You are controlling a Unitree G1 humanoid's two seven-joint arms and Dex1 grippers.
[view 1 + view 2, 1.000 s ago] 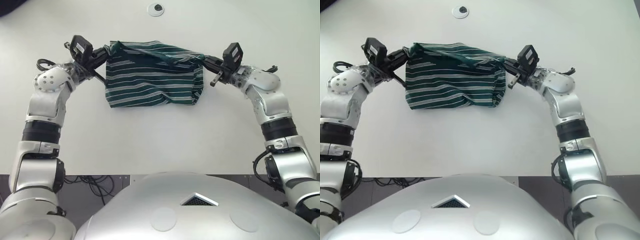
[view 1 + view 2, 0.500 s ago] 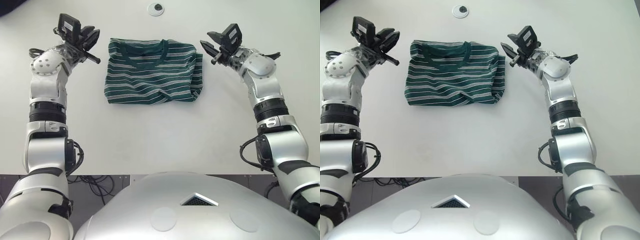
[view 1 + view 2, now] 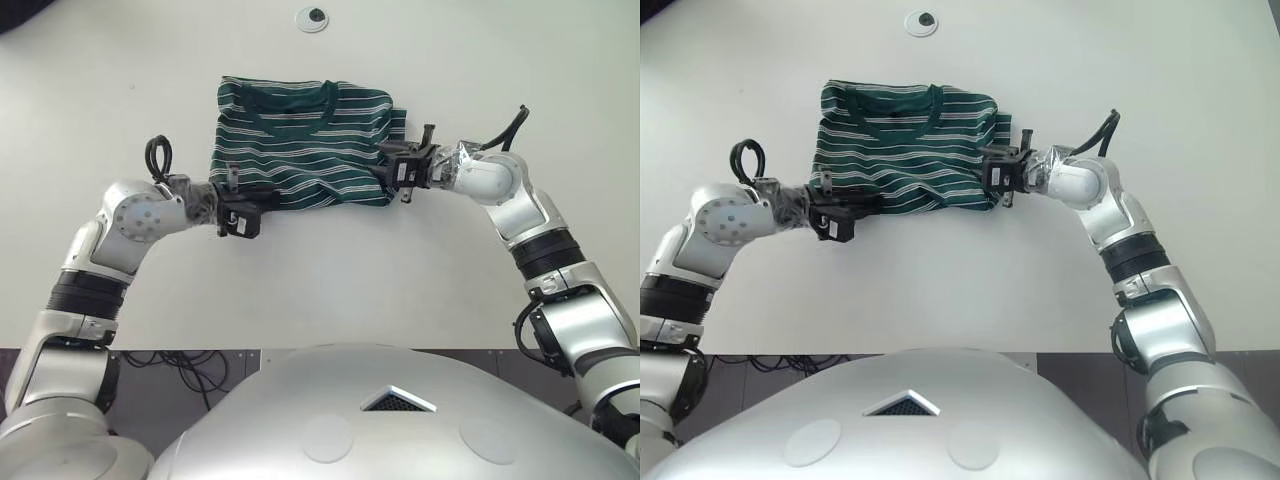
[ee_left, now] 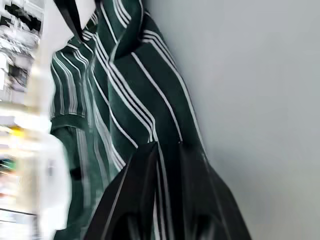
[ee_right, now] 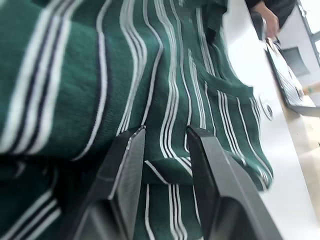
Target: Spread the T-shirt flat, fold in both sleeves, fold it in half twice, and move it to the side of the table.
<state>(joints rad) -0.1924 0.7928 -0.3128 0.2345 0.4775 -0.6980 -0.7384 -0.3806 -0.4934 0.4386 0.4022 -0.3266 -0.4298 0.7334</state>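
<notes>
The striped green T-shirt [image 3: 300, 145] lies on the white worktop [image 3: 320, 290] as a sleeves-in rectangle, with its collar along the far edge. The left tool [image 3: 268, 196] sits low at the near-left corner. The right tool [image 3: 386, 170] meets the right edge just beyond the near-right corner.

In the right wrist view its fingers [image 5: 125, 170] stand apart with striped cloth showing between them, so nothing is clamped yet. I cannot tell whether the left tool has closed on the hem.

This looks like the grasp for a quarter turn of the folded shirt. To do it well, each tool should bite every layer at its corner, not just the top sheet. The bunched right edge is the likelier place to lose a layer. Then lift both corners level, swing the shirt round so that its collar faces right, and lay it down without dragging the cloth beneath.
</notes>
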